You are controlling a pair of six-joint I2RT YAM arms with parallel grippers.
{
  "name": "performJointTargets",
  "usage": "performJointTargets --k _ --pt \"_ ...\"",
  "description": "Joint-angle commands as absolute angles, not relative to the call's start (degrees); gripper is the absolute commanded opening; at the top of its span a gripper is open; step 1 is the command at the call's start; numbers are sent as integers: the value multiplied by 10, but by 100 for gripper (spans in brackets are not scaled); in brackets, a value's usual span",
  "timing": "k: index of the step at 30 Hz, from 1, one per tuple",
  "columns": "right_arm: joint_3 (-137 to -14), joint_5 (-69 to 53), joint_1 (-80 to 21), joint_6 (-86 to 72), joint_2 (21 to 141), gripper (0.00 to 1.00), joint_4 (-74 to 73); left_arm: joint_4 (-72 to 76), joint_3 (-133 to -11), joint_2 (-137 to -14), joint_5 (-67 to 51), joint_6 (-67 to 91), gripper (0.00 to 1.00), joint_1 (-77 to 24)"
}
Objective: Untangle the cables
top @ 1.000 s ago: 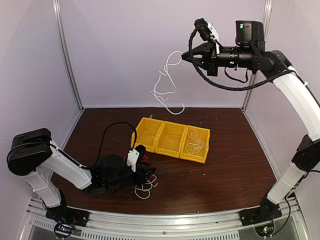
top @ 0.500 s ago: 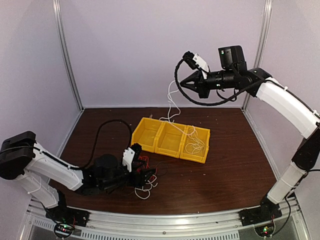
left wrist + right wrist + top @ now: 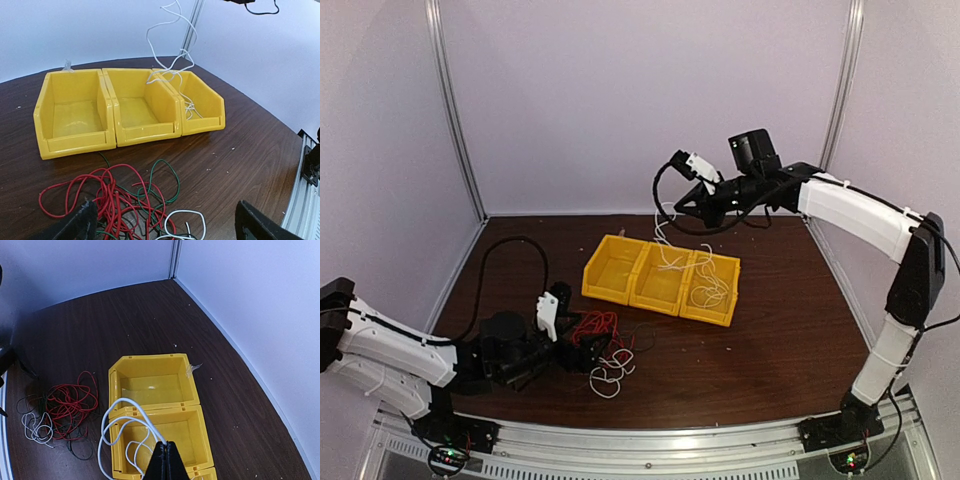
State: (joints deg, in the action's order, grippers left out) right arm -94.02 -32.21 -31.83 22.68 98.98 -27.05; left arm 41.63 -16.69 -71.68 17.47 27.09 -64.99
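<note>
1. Left side: the left gripper (image 3: 165, 220) sits low over the table (image 3: 790, 340). Its 2 fingers (image 3: 82, 225) stand wide apart, and nothing is clamped between them.

2. Just ahead of those fingers lies the cable clump (image 3: 605, 345). It is made up of red loops mixed with thin green and dark strands, with a small white coil at its near edge. The clump rests flat on the table, near the front of the bins but not touching them.

3. Centre: a row of 3 yellow bins (image 3: 620, 283) stands side by side. The left bin and middle bin show bare floors.

4. A white cable (image 3: 170, 72) drops from above, crosses the wall between the middle and right bins, and trails into the right bin, where white loops lie.

5. Right side: the right gripper (image 3: 166, 450) is raised above the bin row. Its jaws are pressed together on the upper end of the white cable.
</note>
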Motion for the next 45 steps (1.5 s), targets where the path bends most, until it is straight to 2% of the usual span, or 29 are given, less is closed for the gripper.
performJointTargets --k 1,10,21,29,42,43,45 --pt "-935 -325 -316 215 1013 0 -235 401 -153 -696 198 283 97 -652" --pt "-940 -329 -315 191 1082 0 -219 377 -151 -687 212 292 97 -652" --pt "-931 -263 -315 204 1160 0 -210 370 -151 -690 221 292 97 -652" --pt "-954 -240 -323 221 1209 0 -262 379 -157 -713 222 292 97 -652" --pt "-974 -188 -347 223 1230 0 -298 385 -177 -747 206 296 97 -652" --pt "-974 -186 -349 220 1226 0 -299 383 -178 -746 207 297 97 -652" --pt "-976 -180 -349 212 1214 10 -302 379 -178 -744 208 301 97 -652"
